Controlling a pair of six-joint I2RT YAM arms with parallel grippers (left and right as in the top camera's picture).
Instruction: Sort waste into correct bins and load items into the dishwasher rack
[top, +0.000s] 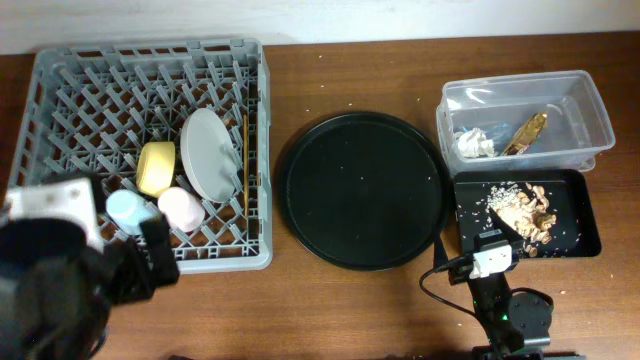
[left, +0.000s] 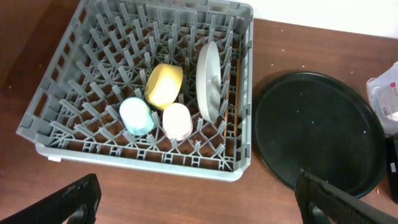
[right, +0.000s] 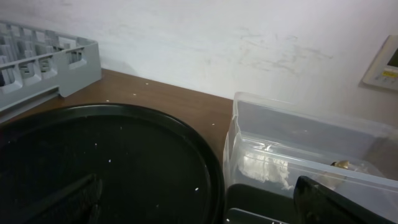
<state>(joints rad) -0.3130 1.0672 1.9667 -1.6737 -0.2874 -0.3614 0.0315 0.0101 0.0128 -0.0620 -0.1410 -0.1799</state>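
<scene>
Nearest me, the left end effector (left: 198, 186) and right end effector (right: 199, 193) both gape wide, holding nothing. The rack (top: 150, 48), upper left overhead, holds the plate (top: 205, 150) on edge: stiff, smooth, probably slippery; I'd pinch its rim. The tissue (top: 474, 145) lies in the tub (top: 600, 110), upper right: soft, light. No writing I can read.

Rack (top: 150, 48) left, round tray (top: 362, 190) ctr, tub (top: 520, 85) right, shallow tray (top: 580, 195) in front

2 cups (top: 128, 210) (top: 182, 208), 1 bowl (top: 156, 167), 1 plate (top: 210, 152), 2 bins (top: 592, 112) (top: 586, 203)
</scene>
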